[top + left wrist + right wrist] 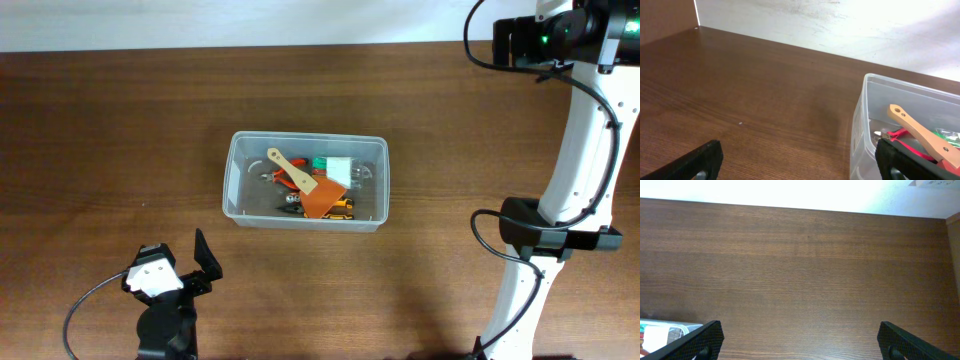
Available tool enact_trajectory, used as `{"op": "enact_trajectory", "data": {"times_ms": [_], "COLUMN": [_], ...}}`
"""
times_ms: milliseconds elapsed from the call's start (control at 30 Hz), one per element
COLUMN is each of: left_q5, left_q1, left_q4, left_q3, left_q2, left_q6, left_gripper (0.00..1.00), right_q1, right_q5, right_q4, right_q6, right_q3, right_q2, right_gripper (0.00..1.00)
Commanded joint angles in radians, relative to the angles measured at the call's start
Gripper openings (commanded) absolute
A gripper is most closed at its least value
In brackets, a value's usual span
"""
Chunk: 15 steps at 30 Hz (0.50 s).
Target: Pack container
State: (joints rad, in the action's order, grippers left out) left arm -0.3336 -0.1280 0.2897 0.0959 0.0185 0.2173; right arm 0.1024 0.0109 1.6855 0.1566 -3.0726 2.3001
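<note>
Clear plastic rectangular container (231,180) sits mid-way across the brown wooden counter (100,120) overhead, holding a wooden-handled orange scraper (300,178) among other tools. Left wrist: left jaws spread wide, empty, container at their right. Right wrist: right jaws gape, empty, above the counter.

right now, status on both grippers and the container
Left gripper open, empty. Right gripper open, empty. Container on table, tools inside, no lid. Nothing blocking it.
</note>
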Motion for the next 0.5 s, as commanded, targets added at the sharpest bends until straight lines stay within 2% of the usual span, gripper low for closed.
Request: {"op": "enact_trajectory", "data": {"times_ms": [0, 200, 467], "left_q5": [-0.003, -0.003, -0.003], "left_q1": [-0.003, -0.003, -0.003], "left_q4": [0.002, 0.002, 0.002], "left_q3": [-0.003, -0.003, -0.003], "left_q2": [-0.006, -0.006, -0.006], "left_q6": [-0.009, -0.009, -0.009], "left_gripper": [0.99, 0.99, 0.99], "right_q1": [0.004, 0.003, 0.003], "right_q5": [0.002, 0.002, 0.002], "right_q4": [0.003, 0.003, 0.003], "right_q6": [-0.009, -0.009, -0.009], "right_q3": [-0.005, 0.003, 0.003], "right_q2": [-0.003, -0.034, -0.291], "right_gripper": [0.99, 0.99, 0.99]}}
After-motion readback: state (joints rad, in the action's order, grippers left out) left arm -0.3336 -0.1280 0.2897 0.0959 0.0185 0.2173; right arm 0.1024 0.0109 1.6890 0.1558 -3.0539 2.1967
